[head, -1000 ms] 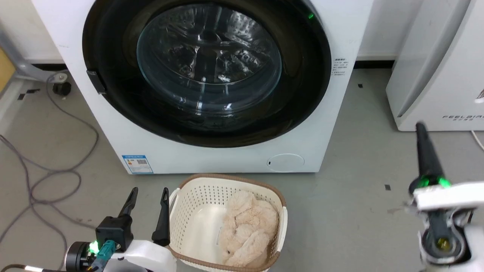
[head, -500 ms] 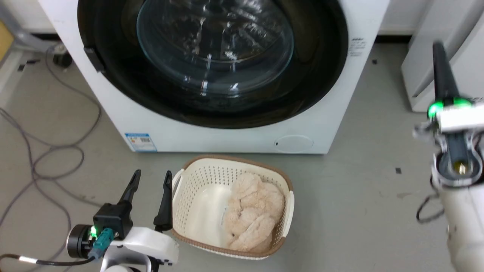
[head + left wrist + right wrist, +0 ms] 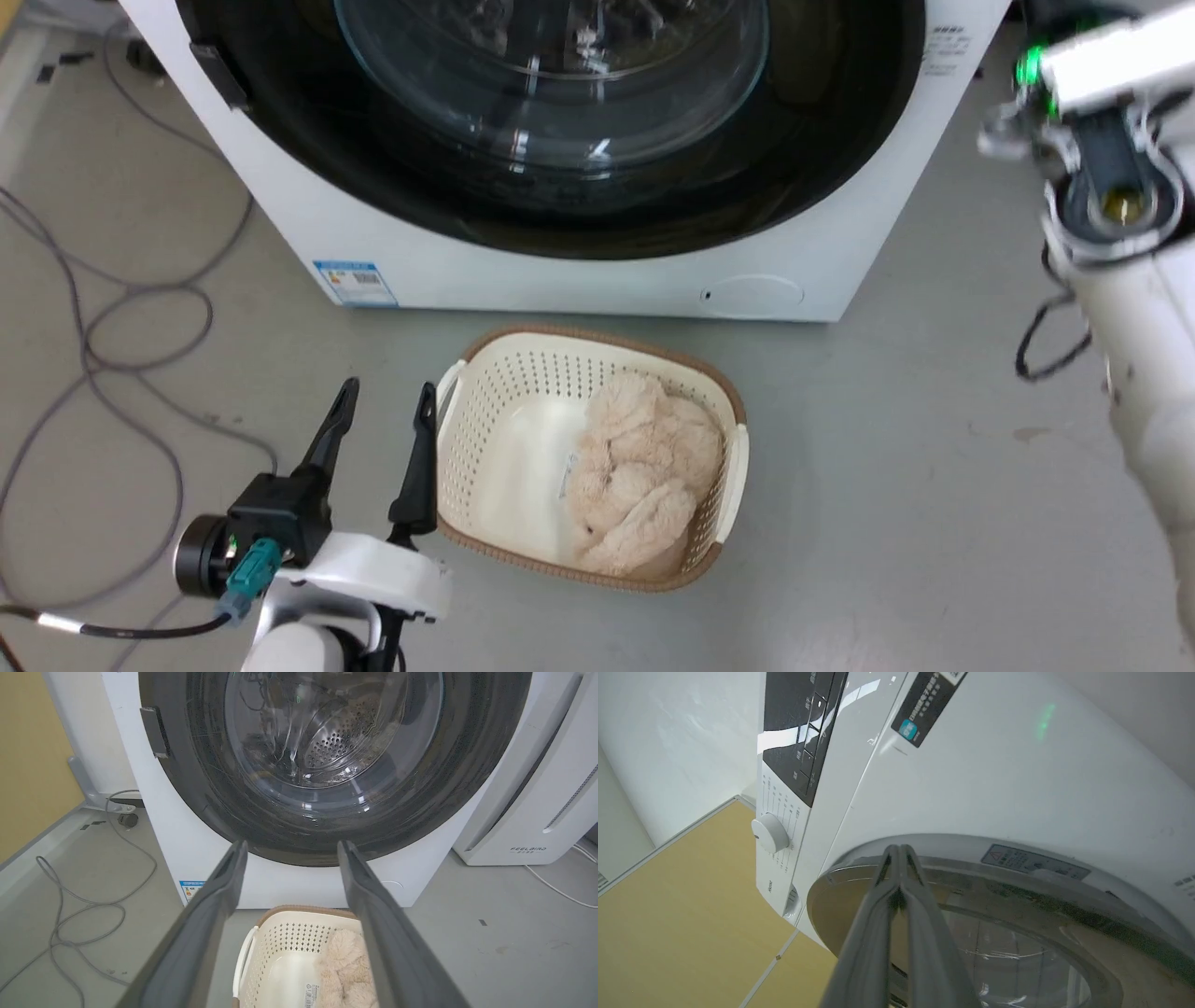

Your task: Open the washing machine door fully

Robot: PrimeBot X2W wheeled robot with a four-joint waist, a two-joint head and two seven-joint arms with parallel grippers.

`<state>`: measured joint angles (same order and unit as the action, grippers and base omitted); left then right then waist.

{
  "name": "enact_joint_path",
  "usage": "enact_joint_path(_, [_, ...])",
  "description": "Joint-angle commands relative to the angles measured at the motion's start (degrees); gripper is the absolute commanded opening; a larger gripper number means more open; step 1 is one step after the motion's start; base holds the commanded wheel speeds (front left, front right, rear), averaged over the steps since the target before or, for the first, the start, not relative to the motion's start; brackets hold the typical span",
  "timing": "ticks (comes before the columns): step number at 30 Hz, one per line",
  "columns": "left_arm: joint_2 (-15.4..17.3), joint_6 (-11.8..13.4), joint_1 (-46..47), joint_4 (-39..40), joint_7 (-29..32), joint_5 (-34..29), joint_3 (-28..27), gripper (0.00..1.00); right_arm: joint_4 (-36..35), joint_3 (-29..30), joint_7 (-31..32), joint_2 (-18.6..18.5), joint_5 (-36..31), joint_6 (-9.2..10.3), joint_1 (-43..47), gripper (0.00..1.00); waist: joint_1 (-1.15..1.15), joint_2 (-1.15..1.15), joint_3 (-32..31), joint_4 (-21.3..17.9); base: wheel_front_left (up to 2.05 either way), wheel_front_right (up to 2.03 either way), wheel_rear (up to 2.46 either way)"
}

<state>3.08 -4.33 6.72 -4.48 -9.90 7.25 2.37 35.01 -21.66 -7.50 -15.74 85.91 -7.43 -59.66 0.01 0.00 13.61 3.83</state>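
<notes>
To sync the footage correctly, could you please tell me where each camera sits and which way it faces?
Head view: on the head, facing down at the washing machine door and the basket; left gripper lower left, right forearm at right.
Left wrist view: on the left wrist, low, facing the door along the open left gripper.
Right wrist view: on the right wrist, raised, facing the door's top edge and the dial along the shut right gripper.
Shared: all show the door; the first two share the basket.

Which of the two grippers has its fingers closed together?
The right gripper: its fingers meet, pointing towards the washing machine door. The left gripper is spread open.
</notes>
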Motion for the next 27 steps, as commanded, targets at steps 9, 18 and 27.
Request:
enact_joint_path(9, [0.1,-1.2,3.6,-0.2,-1.6,2.0,1.1,1.00,19.3,-12.5,1.7,1.3,7.7,-0.05,-19.9,0.00,-0.01,0.00,6.0,1.8,0.00,0.00,0.00])
enact_joint_path(18, [-0.1,-1.8,4.9,-1.1,-2.7,3.2,1.5,1.00,27.0,-26.6,10.5,-1.4,12.5,-0.05,-27.3,0.00,-0.01,0.00,7.8,2.6,0.00,0.00,0.00])
enact_joint_path(27, [-0.2,-2.4,6.1,-1.7,-3.7,4.5,2.0,1.00,32.3,-40.5,19.2,-6.2,22.0,-0.05,-34.4,0.00,-0.01,0.00,9.3,2.8,0.00,0.00,0.00])
